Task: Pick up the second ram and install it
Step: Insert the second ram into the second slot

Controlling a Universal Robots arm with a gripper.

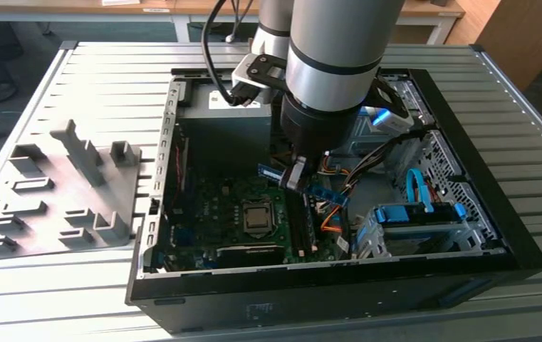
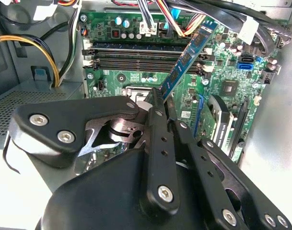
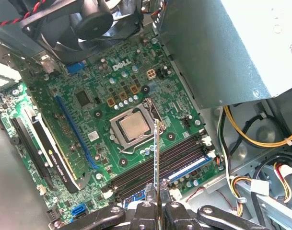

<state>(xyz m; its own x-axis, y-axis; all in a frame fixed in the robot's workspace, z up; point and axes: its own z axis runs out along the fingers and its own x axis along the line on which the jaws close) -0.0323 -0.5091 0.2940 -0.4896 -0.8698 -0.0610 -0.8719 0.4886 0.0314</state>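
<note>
My gripper (image 1: pixel 295 177) hangs inside the open computer case (image 1: pixel 498 214) and is shut on the second ram (image 1: pixel 320 191), a long blue-green strip with dark chips. In the second wrist view the ram (image 2: pixel 189 55) slants away from the gripper (image 2: pixel 158 99) over the long black memory slots (image 2: pixel 136 53), clear of them. The first wrist view shows the ram (image 3: pixel 157 158) edge-on, rising from the gripper (image 3: pixel 157 207) and crossing above the slots (image 3: pixel 150 168) beside the processor. A blue strip (image 3: pixel 190 168) lies along the slot row nearest the gripper.
The processor socket (image 3: pixel 134 125) lies beside the slots, with a fan (image 3: pixel 88 24) and the grey power supply (image 3: pixel 232 48) around the board. Coloured cables (image 3: pixel 253 139) run nearby. Blue drive brackets (image 1: pixel 418 214) fill the case's right. A grey parts holder (image 1: pixel 62 192) stands outside.
</note>
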